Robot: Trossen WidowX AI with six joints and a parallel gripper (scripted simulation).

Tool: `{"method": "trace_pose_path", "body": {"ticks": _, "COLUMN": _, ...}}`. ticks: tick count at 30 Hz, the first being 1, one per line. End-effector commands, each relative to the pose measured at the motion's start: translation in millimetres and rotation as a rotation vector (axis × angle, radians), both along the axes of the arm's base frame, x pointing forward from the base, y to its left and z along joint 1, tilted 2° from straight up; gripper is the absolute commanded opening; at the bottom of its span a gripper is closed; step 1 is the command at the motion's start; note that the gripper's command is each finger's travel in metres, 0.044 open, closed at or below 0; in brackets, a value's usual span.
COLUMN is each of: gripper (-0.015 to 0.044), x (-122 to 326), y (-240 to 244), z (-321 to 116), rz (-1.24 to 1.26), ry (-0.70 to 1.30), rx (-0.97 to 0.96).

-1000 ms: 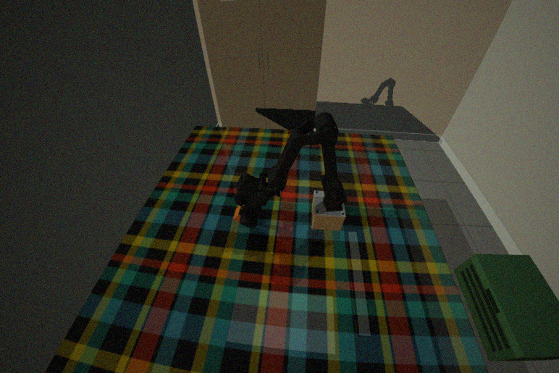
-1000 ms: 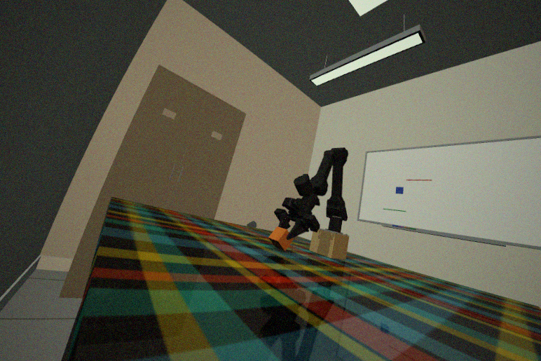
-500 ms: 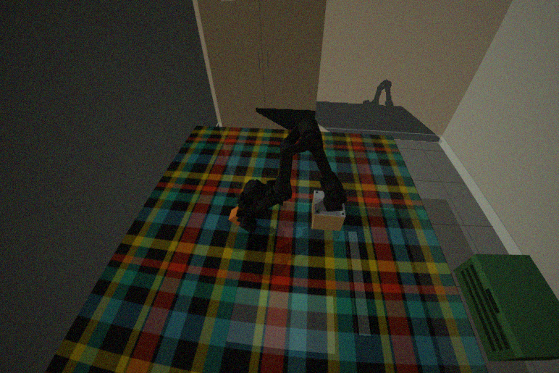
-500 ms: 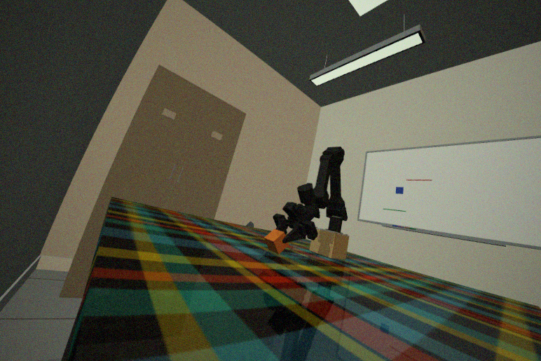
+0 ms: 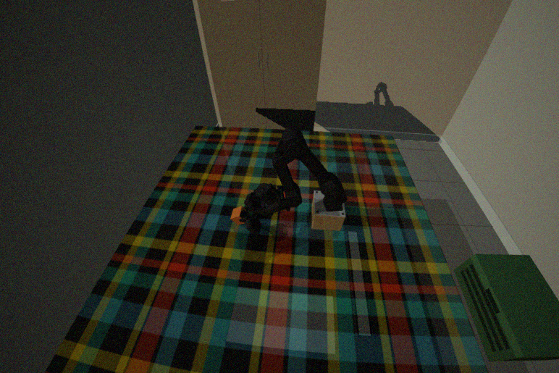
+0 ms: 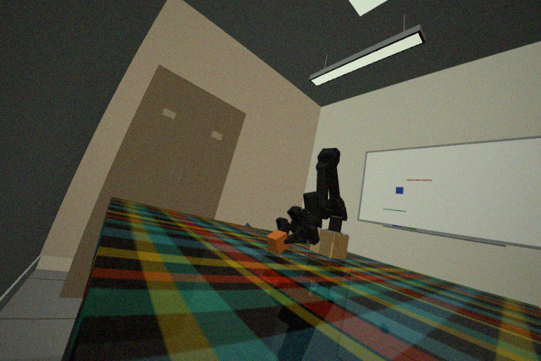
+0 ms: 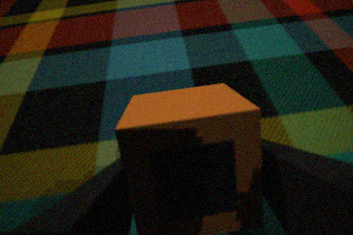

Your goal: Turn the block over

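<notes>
Orange block (image 5: 237,215) (image 6: 277,241) (image 7: 189,107), dark square marking facing gripper (image 5: 250,214) (image 6: 286,234) (image 7: 189,155), held.

A table covered in a multicoloured plaid pattern of red, yellow, teal, blue and black (image 5: 279,264) (image 6: 196,269) (image 7: 151,57) carries a box-shaped, light wooden mounting block with a pale top (image 5: 326,222) (image 6: 339,246), standing upright on its surface, seen from above and from the side. Pale reflections gleam across the checks; whether the orange block touches the tabletop cannot be told.
</notes>
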State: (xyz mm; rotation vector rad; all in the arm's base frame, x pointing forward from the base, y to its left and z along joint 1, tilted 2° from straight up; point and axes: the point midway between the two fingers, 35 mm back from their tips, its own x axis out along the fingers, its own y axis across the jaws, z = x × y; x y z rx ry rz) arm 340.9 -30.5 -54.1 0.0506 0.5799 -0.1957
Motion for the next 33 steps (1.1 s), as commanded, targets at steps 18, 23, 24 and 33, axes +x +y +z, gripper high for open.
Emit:
{"method": "trace_pose_path", "body": {"ticks": 18, "gripper": 0.0000, "x": -12.5, "y": -0.1, "z": 3.8, "rz": -0.003, "ry": -0.063, "rx": -0.019}}
{"method": "trace_pose_path", "body": {"ticks": 23, "gripper": 0.0053, "x": -12.5, "y": -0.1, "z": 3.8, "rz": -0.003, "ry": -0.063, "rx": -0.019}}
{"method": "trace_pose_path", "body": {"ticks": 24, "gripper": 0.0079, "x": -12.5, "y": -0.1, "z": 3.8, "rz": -0.003, "ry": -0.063, "rx": -0.019}}
{"method": "trace_pose_path", "body": {"ticks": 33, "gripper": 0.0315, "x": -12.5, "y": -0.1, "z": 3.8, "rz": -0.003, "ry": -0.063, "rx": -0.019}}
